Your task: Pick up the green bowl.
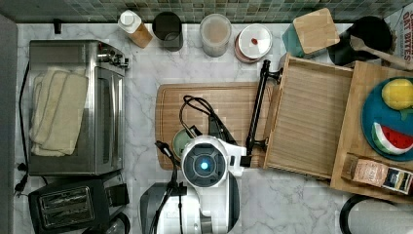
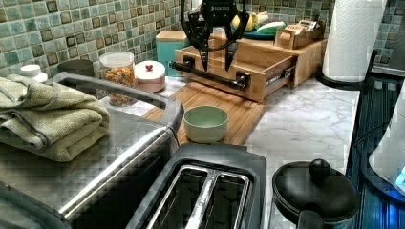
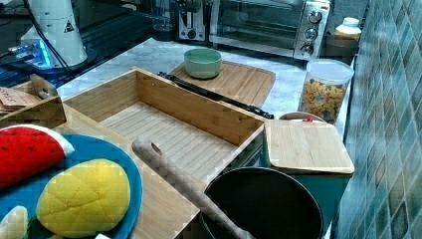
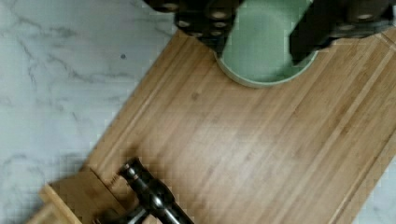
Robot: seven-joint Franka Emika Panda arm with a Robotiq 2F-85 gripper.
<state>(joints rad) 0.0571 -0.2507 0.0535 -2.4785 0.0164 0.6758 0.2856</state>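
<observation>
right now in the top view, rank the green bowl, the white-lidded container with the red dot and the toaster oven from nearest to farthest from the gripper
1. green bowl, partly under the gripper.
2. white-lidded container, by the back wall.
3. toaster oven, at the top view's left.

Green bowl (image 2: 206,123): smooth, matt pale glaze-like finish, plain inside, directly below the spread fingers (image 4: 205,18) in the wrist view. Fingers looked matt black, hard plastic or metal, cannot tell which. Cutting board (image 4: 261,149) under the bowl was wood, fine straight grain, satin finish. Countertop (image 4: 60,84) beside the fingers was polished white marble-look stone with grey veins. Drawer handle (image 2: 205,76), beyond the fingertips in the left view, was dark glossy metal; drawer (image 3: 164,124) itself pale slatted wood. Toaster oven (image 1: 104,122) was brushed shiny metal, with soft looped cloth towels (image 2: 47,117) on top.
</observation>
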